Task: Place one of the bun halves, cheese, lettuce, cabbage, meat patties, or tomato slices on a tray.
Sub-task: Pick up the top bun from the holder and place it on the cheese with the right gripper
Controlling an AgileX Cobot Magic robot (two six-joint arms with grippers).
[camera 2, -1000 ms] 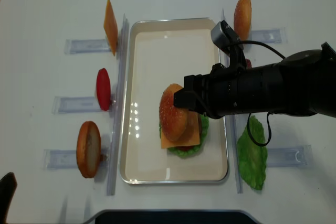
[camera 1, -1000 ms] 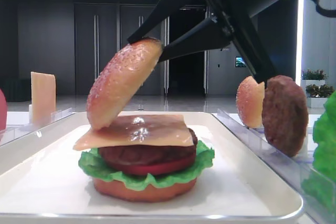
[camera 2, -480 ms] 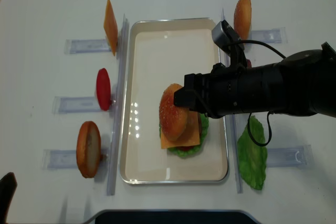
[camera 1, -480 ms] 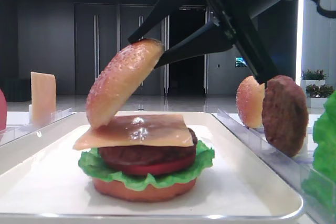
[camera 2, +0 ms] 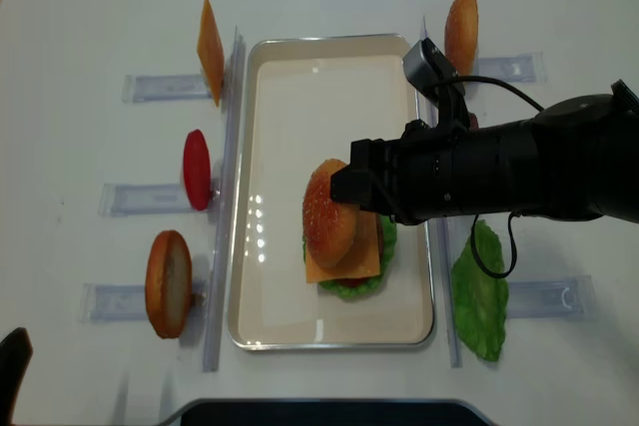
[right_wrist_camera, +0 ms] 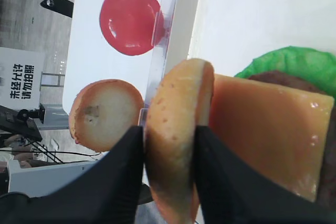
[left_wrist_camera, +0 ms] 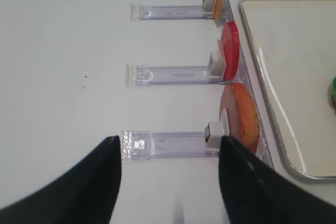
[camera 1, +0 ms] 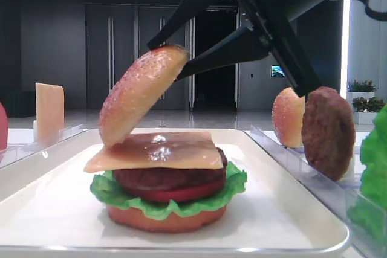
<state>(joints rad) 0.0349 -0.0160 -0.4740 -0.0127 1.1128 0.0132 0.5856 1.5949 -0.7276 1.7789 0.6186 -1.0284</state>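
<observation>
While the right hand pinches the sesame bun top by its edges, tilted with its low edge on the cheese in the tray, it looks light, stiff, glossy, likely slippery; the left hand gapes empty.

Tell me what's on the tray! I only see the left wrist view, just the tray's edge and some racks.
Observer: A burger stack sits on the tray: bun bottom, lettuce, tomato, patty, with cheese on top.
Operator: Is its lid on?
Observer: Not flat. The bun top leans tilted, lower edge on the cheese, with the right arm's jaws pinching it.
Operator: Any more meat?
Observer: One spare patty stands in the right rack.
</observation>
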